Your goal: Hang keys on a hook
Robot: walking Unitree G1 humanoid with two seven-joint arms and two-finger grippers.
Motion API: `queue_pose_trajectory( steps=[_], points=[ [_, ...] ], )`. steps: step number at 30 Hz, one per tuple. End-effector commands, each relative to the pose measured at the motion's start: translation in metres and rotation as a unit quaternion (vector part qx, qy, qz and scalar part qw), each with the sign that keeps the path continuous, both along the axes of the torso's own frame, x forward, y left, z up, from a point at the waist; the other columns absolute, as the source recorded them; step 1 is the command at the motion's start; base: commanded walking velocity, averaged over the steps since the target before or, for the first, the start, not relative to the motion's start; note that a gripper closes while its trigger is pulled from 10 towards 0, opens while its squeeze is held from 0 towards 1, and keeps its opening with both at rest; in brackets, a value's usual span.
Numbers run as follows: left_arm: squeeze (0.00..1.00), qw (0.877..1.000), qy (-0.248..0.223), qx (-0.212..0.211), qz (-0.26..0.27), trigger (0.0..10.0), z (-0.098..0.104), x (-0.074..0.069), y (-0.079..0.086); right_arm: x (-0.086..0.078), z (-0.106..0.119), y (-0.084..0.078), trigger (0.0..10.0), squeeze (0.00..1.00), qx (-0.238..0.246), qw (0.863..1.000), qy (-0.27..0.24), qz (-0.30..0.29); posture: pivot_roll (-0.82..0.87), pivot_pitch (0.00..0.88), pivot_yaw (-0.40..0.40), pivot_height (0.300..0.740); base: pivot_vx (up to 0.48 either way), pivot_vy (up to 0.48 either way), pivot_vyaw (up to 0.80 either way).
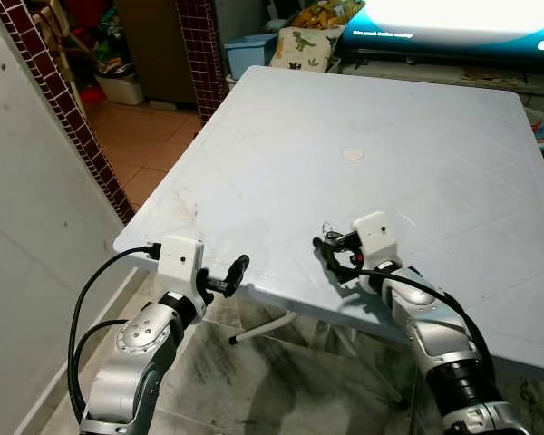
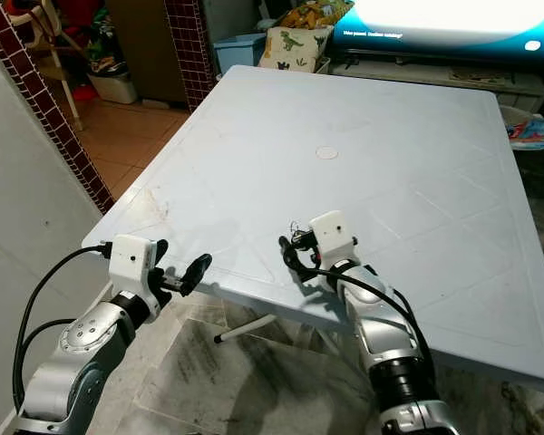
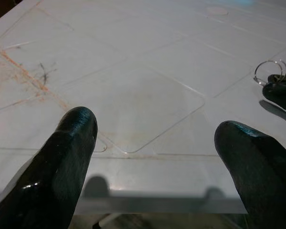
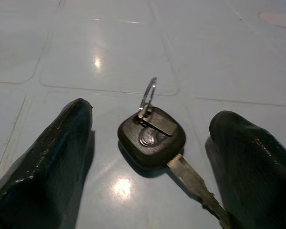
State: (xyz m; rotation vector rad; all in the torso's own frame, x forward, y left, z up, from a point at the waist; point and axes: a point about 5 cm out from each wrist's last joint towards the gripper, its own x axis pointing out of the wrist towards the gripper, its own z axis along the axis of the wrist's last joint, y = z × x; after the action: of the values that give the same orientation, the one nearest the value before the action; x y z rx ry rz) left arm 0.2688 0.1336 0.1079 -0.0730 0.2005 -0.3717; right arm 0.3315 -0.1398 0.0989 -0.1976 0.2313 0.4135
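A key with a black plastic head [image 4: 152, 138], a silver ring and a metal blade lies flat on the white plastic table [image 1: 417, 136], close to its near edge. My right gripper [image 1: 331, 254] is low over the table and open, one black finger on each side of the key; its fingers [image 4: 62, 143] do not touch it. My left gripper [image 1: 236, 272] is open and holds nothing, level with the table's front edge and to the left of the key. In the left wrist view the key ring [image 3: 269, 71] shows beside one of the right gripper's fingers [image 3: 281, 90].
A small white disc [image 1: 354, 153] marks the table's middle. A pale wall [image 1: 27, 181] and a dark-tiled pillar [image 1: 82, 136] stand close on the left. Behind the table are a blue bin [image 1: 249, 50], a dinosaur cushion [image 1: 304, 45] and a lit screen [image 1: 453, 18]. Marble floor shows below.
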Motion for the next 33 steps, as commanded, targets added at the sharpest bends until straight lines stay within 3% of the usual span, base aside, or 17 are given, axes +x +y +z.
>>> queue_pose_trajectory(
  steps=[1, 7, 14, 22, 24, 25, 33],
  points=[
    [0.0, 1.0, -0.006, 0.007, -0.002, 10.0, 0.004, -0.001, 0.0, 0.002, 0.0, 0.002, 10.0, 0.0, 0.0, 1.0, 0.001, 0.009, 0.03, 0.098, 0.081, 0.74, 0.0, 0.0, 0.0],
    [0.0, 1.0, 0.0, 0.004, -0.016, 10.0, 0.004, -0.003, -0.002, 0.001, -0.011, 0.004, 10.0, 0.0, 0.007, 0.999, 0.025, 0.031, 0.04, 0.096, 0.084, 0.74, 0.0, 0.0, 0.0],
    [0.0, 0.991, 0.046, -0.02, -0.127, 10.0, -0.002, -0.02, -0.019, 0.002, -0.014, 0.005, 10.0, 0.0, 0.006, 0.999, 0.029, 0.04, 0.04, 0.097, 0.085, 0.74, 0.0, 0.0, 0.0],
    [0.0, 0.984, 0.067, -0.015, -0.166, 10.0, -0.006, -0.025, -0.024, 0.0, -0.018, 0.007, 10.0, 0.0, 0.003, 0.998, 0.033, 0.053, 0.03, 0.095, 0.083, 0.74, 0.0, 0.0, 0.0],
    [0.0, 0.983, 0.069, -0.014, -0.169, 10.0, -0.007, -0.025, -0.025, -0.002, -0.02, 0.009, 1.3, 0.0, 0.001, 0.998, 0.036, 0.06, 0.03, 0.094, 0.08, 0.74, 0.0, 0.0, 0.0],
    [0.0, 0.982, 0.07, -0.01, -0.173, 10.0, -0.007, -0.027, -0.027, -0.004, -0.021, 0.01, 0.0, 0.0, -0.001, 0.997, 0.04, 0.063, 0.03, 0.094, 0.08, 0.74, 0.0, 0.0, 0.0],
    [0.0, 0.981, 0.073, -0.009, -0.179, 10.0, -0.009, -0.028, -0.029, -0.012, -0.028, 0.011, 0.0, 0.0, -0.003, 0.997, 0.049, 0.064, 0.03, 0.096, 0.075, 0.74, 0.0, 0.0, 0.0]
  ],
)
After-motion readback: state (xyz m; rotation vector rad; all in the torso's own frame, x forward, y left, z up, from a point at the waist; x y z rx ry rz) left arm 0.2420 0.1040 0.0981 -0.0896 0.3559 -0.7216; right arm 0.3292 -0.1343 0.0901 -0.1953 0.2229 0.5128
